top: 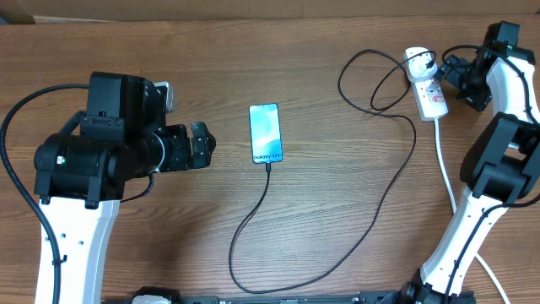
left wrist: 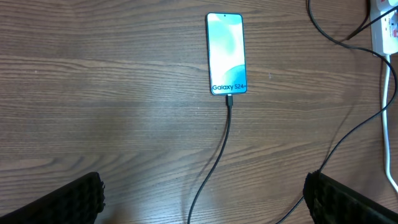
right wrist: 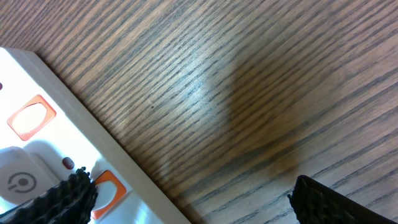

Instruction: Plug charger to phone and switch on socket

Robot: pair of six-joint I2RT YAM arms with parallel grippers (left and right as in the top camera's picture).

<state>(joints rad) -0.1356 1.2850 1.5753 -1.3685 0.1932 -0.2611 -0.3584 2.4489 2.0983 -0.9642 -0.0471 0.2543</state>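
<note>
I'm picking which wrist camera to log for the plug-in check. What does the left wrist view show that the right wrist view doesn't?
Only the left wrist view: the phone, screen lit, with the thin black cable meeting its lower edge.
Only the right wrist view: the power strip up close, with an orange switch on it.
Both: the wooden table and the power strip, though the left wrist view catches only a sliver of it at the top right edge.

Even bright light, soft shadows, sharp focus
</note>
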